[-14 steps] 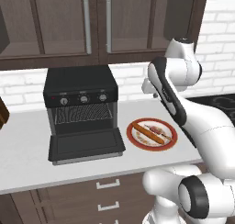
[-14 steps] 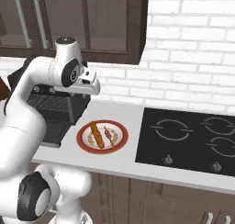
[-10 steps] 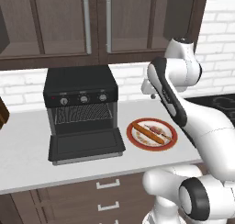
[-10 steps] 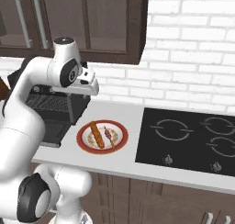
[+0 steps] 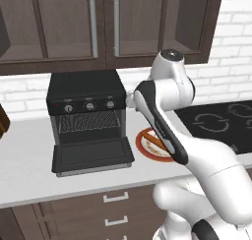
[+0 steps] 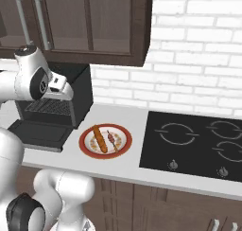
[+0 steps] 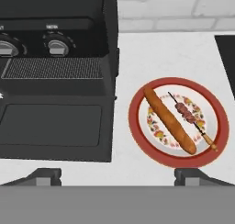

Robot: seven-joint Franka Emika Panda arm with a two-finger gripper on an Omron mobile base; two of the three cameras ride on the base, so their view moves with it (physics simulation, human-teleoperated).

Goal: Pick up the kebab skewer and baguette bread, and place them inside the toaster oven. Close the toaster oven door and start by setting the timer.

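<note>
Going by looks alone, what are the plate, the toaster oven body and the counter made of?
Plate: probably glazed ceramic, with a red rim and a patterned white centre. Toaster oven: looks like matte black painted metal, its knobs silver-faced. Counter: plain pale grey slab, perhaps laminate or stone; the render leaves it open.

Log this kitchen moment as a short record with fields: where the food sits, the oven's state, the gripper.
kebab skewer: lying on the plate, beside the bread, on the side away from the oven
baguette bread: lying on the same plate
toaster oven: on the counter, left of the plate, rack bare
toaster oven door: dropped open, flat
gripper: open, above the counter, holding nothing
stovetop: right of the plate
</note>
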